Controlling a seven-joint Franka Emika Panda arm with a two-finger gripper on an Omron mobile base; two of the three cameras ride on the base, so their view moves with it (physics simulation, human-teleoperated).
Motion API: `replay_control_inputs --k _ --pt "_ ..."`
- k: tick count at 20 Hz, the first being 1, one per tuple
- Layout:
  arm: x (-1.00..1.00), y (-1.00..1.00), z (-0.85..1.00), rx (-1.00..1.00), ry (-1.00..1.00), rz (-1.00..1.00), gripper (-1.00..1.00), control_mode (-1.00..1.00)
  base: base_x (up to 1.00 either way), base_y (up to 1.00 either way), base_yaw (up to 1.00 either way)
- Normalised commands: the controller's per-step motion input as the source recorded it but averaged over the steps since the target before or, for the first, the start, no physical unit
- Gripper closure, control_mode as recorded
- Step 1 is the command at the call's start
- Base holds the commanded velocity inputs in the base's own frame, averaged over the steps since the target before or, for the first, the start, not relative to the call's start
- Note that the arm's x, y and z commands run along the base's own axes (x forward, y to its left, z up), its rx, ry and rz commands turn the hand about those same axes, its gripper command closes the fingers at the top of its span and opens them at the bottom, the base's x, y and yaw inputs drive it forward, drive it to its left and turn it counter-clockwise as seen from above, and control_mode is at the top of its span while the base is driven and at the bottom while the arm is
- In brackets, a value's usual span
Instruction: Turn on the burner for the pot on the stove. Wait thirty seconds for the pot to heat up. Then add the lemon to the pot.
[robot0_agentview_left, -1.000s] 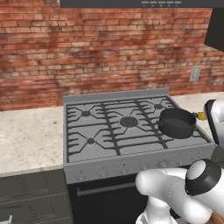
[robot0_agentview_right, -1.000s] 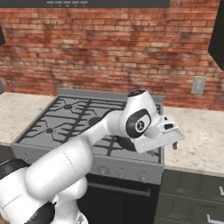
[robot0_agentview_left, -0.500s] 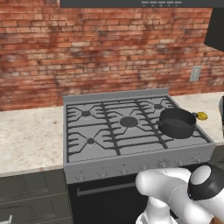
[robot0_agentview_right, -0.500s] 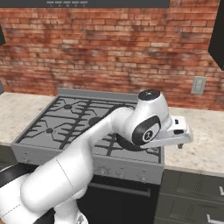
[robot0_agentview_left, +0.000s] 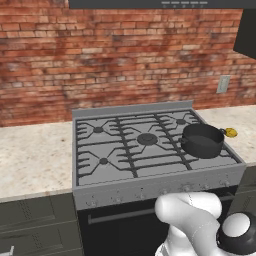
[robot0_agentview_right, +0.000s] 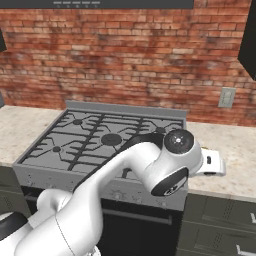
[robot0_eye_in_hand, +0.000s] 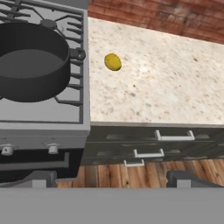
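1. Red brick covers the wall behind the speckled beige counter (robot0_eye_in_hand: 166, 78), and the stove (robot0_agentview_left: 125, 165) stands between two stretches of this counter.
2. On the stove, the pot (robot0_agentview_left: 202, 140) sits on the front right burner grate; it is dark and looks empty inside.
3. From the hand view, the pot (robot0_eye_in_hand: 30, 61) is ahead of the jaws and off to their left side, with one small side handle turned toward the counter.
4. The lemon (robot0_eye_in_hand: 113, 61) lies on the counter just beside the stove edge, ahead of the jaws, roughly on their middle line, and apart from the pot.
5. In the left base view the lemon (robot0_agentview_left: 230, 132) shows just past the pot's right handle.
6. The gripper (robot0_eye_in_hand: 109, 178) has its jaws spread wide, with nothing between them; one finger tip (robot0_eye_in_hand: 41, 178) stands low on the left.
7. Below the jaws are the stove's front knobs (robot0_eye_in_hand: 52, 148), the grey drawers (robot0_eye_in_hand: 148, 144) with light handles, and a wooden floor (robot0_eye_in_hand: 122, 173).
8. In the right base view the white arm (robot0_agentview_right: 125, 180) bends over the stove's front right corner, its hand out over the counter.
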Motion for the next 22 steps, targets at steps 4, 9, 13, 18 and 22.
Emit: replay_control_inputs --k 4,9,13,18,22 --pt "0.0 0.0 0.0 0.0 0.0 0.0 -1.0 -1.0 0.0 0.0 0.0" --pt "0.0 0.0 0.0 0.0 0.0 0.0 -1.0 -1.0 0.0 0.0 0.0" --pt "0.0 0.0 0.0 0.0 0.0 0.0 -1.0 -1.0 0.0 0.0 0.0" --pt "0.0 0.0 0.0 0.0 0.0 0.0 -1.0 -1.0 0.0 0.0 0.0" --pt "0.0 0.0 0.0 0.0 0.0 0.0 -1.0 -1.0 0.0 0.0 0.0"
